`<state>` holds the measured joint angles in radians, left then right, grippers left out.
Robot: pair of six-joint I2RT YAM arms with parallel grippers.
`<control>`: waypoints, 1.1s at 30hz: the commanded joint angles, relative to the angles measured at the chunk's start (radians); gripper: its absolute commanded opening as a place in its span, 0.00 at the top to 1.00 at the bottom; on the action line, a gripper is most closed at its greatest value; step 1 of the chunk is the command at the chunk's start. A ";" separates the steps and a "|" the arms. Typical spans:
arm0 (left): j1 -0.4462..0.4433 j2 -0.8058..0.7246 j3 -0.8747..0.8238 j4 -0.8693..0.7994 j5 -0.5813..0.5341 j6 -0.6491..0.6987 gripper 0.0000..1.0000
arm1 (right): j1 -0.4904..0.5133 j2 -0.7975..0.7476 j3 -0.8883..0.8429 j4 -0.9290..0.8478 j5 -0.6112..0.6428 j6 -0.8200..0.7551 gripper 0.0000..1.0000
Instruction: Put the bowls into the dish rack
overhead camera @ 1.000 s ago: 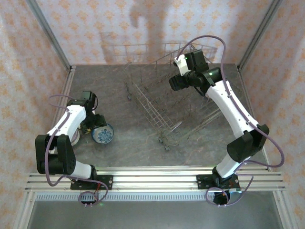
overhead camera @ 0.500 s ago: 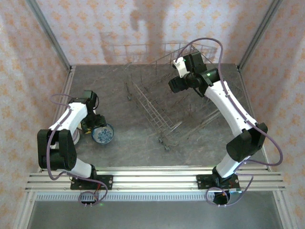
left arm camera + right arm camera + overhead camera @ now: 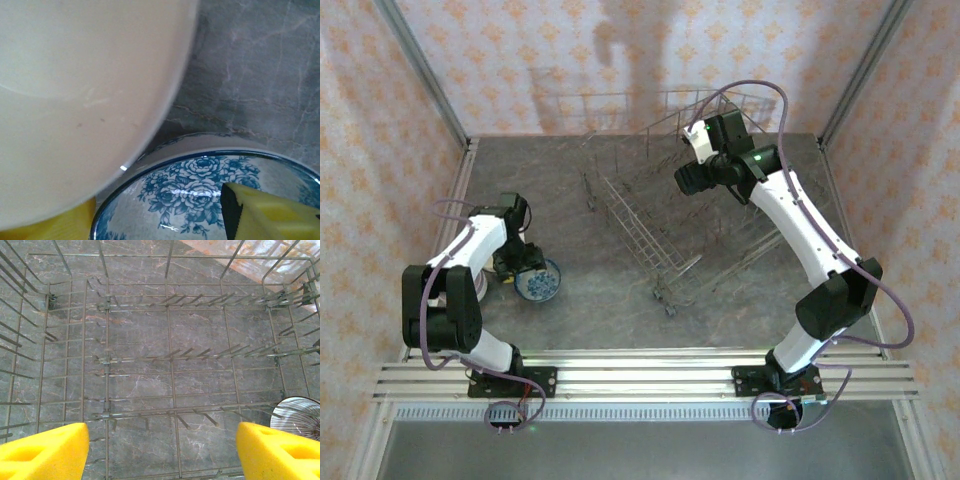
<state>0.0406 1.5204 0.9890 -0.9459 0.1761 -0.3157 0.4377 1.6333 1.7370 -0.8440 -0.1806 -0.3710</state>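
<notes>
Your left gripper (image 3: 517, 264) sits low on the grey marbled table (image 3: 605, 305) at the left. Its yellow pads (image 3: 267, 216) are spread apart, one inside the blue floral bowl (image 3: 200, 192) and the other outside its rim, so it brackets the edge without pinching it. A cream bowl (image 3: 75, 100) crowds in just beside, so close to the wrist camera that it blurs and hides most of the outer finger.

Your right gripper (image 3: 162, 452) hangs wide and empty over the dish rack (image 3: 655, 225), looking down at a slant through the wire floor.

I judge that loading has barely started. The rows of tines (image 3: 192, 354) hold no bowl in the part you can see, and both bowls here are on the table, well apart from the rack.

Mind the cream bowl: it is likely to be nudged as the floral one lifts. The rack's tall grid sides must be cleared on the way in. A shiny round metal piece (image 3: 300, 416) shows at the rack's edge; what it is, I cannot tell.
</notes>
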 commanded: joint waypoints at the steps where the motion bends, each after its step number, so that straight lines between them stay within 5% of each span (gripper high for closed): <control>1: -0.024 -0.020 -0.032 0.003 0.039 -0.021 0.36 | 0.000 -0.039 -0.002 0.019 0.027 -0.015 0.23; 15: -0.148 -0.025 -0.062 0.043 0.062 -0.130 0.58 | 0.000 -0.039 -0.009 0.020 0.029 -0.015 0.23; 33: -0.169 -0.061 -0.125 0.089 0.094 -0.169 0.85 | 0.000 -0.045 -0.007 0.016 0.030 -0.013 0.23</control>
<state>-0.1184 1.4845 0.8825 -0.8700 0.2581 -0.4744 0.4377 1.6283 1.7332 -0.8371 -0.1757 -0.3710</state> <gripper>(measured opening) 0.158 0.772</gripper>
